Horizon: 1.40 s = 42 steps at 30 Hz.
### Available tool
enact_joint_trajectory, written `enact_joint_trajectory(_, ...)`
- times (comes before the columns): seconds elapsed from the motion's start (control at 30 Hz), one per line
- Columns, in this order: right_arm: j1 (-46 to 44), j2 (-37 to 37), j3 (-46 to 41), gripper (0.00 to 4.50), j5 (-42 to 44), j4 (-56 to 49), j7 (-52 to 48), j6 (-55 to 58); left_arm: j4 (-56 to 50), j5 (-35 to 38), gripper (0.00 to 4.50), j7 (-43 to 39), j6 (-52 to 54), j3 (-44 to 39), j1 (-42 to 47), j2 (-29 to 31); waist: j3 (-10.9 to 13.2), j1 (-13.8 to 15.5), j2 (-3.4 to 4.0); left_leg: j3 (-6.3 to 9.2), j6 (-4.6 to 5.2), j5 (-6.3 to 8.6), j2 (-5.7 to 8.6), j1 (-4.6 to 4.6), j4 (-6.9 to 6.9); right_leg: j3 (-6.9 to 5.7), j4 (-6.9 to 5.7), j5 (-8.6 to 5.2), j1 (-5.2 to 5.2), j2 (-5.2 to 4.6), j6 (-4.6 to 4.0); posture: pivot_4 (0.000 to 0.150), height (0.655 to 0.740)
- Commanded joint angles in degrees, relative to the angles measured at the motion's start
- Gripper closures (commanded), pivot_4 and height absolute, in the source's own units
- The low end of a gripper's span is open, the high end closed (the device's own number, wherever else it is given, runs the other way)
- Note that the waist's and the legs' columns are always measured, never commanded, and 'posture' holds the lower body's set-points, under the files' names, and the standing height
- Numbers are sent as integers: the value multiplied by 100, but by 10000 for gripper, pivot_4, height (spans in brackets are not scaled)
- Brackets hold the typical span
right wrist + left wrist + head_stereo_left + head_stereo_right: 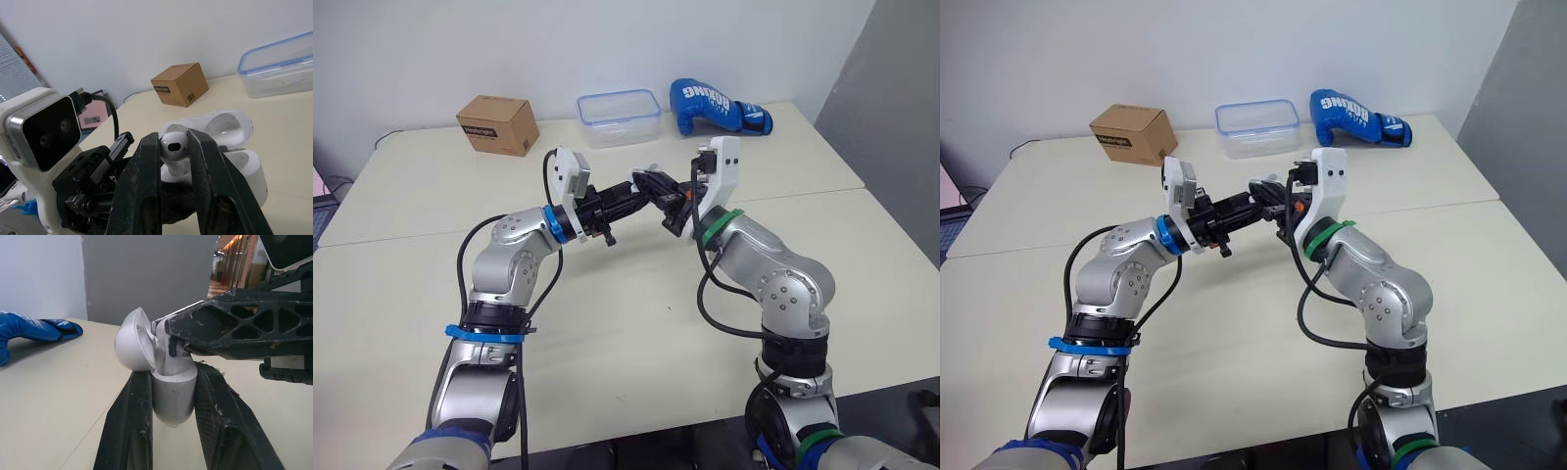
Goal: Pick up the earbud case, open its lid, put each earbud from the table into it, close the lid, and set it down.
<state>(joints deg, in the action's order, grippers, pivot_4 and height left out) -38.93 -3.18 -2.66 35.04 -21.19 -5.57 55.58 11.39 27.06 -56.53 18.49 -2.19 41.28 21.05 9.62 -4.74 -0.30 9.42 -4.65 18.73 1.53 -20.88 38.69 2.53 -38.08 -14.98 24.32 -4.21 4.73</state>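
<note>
My left gripper (pixel 173 378) is shut on the white earbud case (pixel 172 399), its two black fingers clamping the body from both sides. The case's rounded lid (pixel 133 340) is hinged open. My right gripper (pixel 173 143) is shut on a white earbud (pixel 172 147), pinching its head between the fingertips. The earbud's stem points down into the open case (pixel 242 171). Both grippers meet in the air above the middle of the table, left gripper (pixel 638 192) against right gripper (pixel 672 202). What lies inside the case is hidden by the fingers.
Along the table's far edge stand a brown cardboard box (pixel 497 124), a clear plastic container with a blue rim (pixel 619 117) and a blue boxing glove (pixel 720 106). The cream table (pixel 607 323) has a seam running across under the grippers.
</note>
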Motion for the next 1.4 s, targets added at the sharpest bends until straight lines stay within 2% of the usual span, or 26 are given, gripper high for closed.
enact_joint_trajectory(0.03, 72, -80, 222, 40689, 84, -126, 69, 185, -202, 134, 37374, 91, -235, -237, 272, -33, 0, 0, 0, 0, 0, 0, 0, 0, 0, 0, 0, 0, 0, 0, 0, 1500, 7400)
enact_joint_trajectory(0.5, 4, 49, 322, 40689, 45, -54, 202, 402, -181, 146, 37374, 117, -254, -246, 344, -63, 0, 0, 0, 0, 0, 0, 0, 0, 0, 0, 0, 0, 0, 0, 0, 1500, 7400)
enact_joint_trajectory(0.73, -21, 91, 329, 16730, 26, -39, 180, 402, -143, 147, 37374, 69, -285, -242, 372, -74, 0, -1, 0, 0, 0, 0, 0, 0, 0, 0, 0, 0, 0, 1, 0, 1500, 7400)
enact_joint_trajectory(1.17, -98, 306, 35, 16730, -70, -61, 83, -65, -270, 184, 37374, 42, -245, -280, 260, -16, 0, 1, 0, 1, 0, 0, 0, 0, 0, 0, 0, 0, 0, 1, 0, 1500, 7400)
enact_joint_trajectory(1.27, -100, 763, -142, 16730, 210, -234, -292, 90, -331, 196, 37374, -27, -225, -317, 185, 77, 0, 5, 0, 0, 0, 0, 0, 0, 0, 0, 2, 0, -2, 1, 0, 1500, 7400)
enact_joint_trajectory(1.4, -189, 1721, -347, 16730, 685, -418, -1064, 374, -295, 235, 37374, -147, -186, -438, 175, 288, 0, 4, 0, -1, 1, 1, 0, -1, 0, 0, 6, 0, -4, 1, 0, 1500, 7400)
